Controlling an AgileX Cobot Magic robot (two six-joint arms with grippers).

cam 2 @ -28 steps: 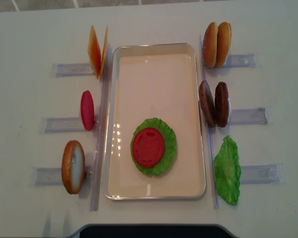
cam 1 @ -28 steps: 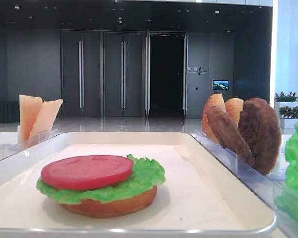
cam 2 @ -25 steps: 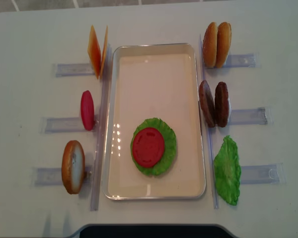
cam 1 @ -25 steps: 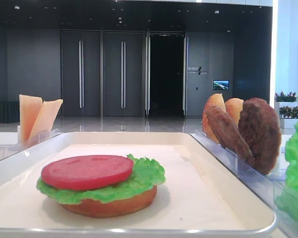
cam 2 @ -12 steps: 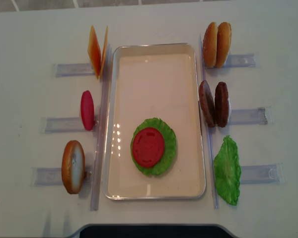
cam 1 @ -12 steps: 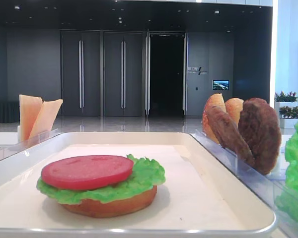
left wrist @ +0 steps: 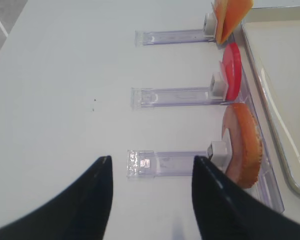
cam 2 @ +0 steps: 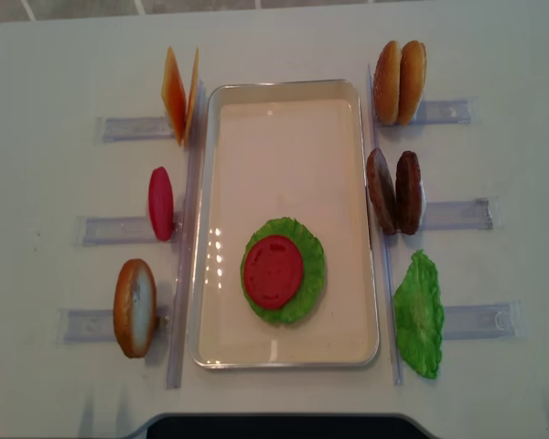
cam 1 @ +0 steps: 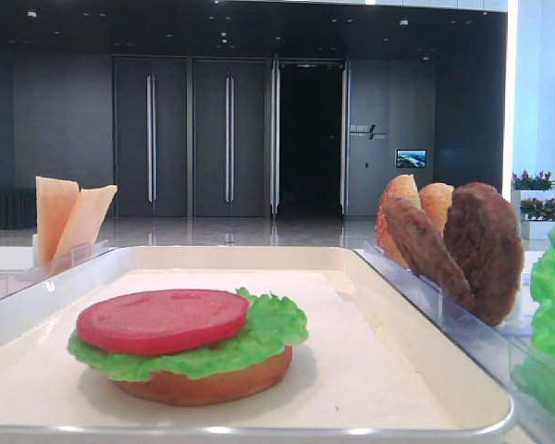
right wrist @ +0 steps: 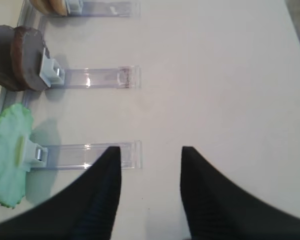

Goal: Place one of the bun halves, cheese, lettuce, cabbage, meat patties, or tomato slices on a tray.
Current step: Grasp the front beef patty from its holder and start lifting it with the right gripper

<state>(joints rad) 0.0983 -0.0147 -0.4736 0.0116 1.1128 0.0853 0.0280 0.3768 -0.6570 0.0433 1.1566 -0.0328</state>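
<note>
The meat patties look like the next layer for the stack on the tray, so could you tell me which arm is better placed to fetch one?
Probably the right: its open end effector hovers on the same side as the meat patties, right of the tray.

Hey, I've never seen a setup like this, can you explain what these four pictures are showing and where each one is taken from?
This is a two-armed robot at a white table, building a toy burger. One picture looks straight down from overhead. One sits low at table level, looking along the tray. The other two come from cameras on the robot's wrists; the dark prongs at the bottom are each arm's end effector: left end effector, right end effector. Both are open and hold nothing.

On the tray sits a stack: a bun base, lettuce, and a tomato slice on top. Beside the tray, clear holders keep spare parts on edge: cheese, another tomato slice and a bun half on the left; two bun halves, two meat patties and a lettuce leaf on the right.
</note>
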